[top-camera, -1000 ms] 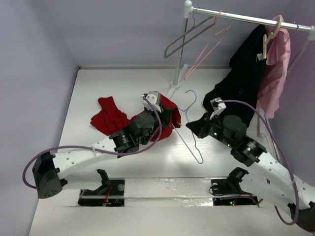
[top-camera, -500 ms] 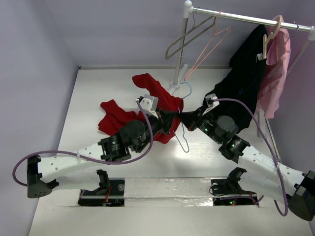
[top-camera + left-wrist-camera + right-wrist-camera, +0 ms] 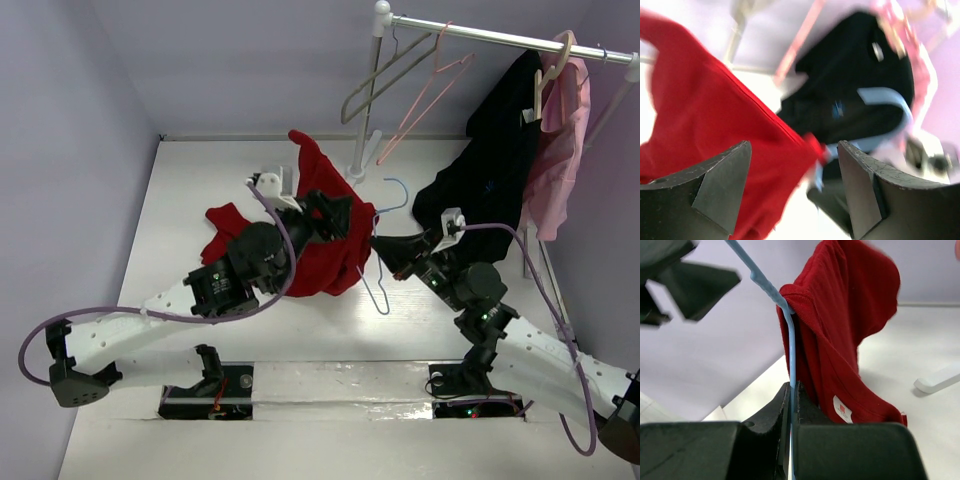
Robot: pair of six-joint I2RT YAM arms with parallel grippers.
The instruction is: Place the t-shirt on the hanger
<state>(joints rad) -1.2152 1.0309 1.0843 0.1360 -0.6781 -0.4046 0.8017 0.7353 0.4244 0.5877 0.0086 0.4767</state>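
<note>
The red t-shirt (image 3: pixel 318 250) is draped over one end of the light-blue hanger (image 3: pixel 376 292), with a flap standing up toward the rack. My right gripper (image 3: pixel 378 244) is shut on the hanger's wire (image 3: pixel 791 347), held off the table. The t-shirt (image 3: pixel 850 310) hangs against that wire, its white label (image 3: pixel 842 410) showing. My left gripper (image 3: pixel 340 217) is open just above the cloth. In the left wrist view its fingers (image 3: pixel 722 182) stand wide apart, with red cloth (image 3: pixel 705 115) and the hanger's hook (image 3: pixel 890 97) beyond them, blurred.
A clothes rack stands at the back right, its pole foot (image 3: pixel 357 172) just behind the t-shirt. On its rail hang a grey hanger (image 3: pixel 385 72), a pink hanger (image 3: pixel 432 85), a black garment (image 3: pixel 490 165) and a pink garment (image 3: pixel 562 140).
My left gripper has opened and let go of the red cloth after carrying it up and back over the hanger's end. My right gripper kept its hold and shifted the hanger slightly.
</note>
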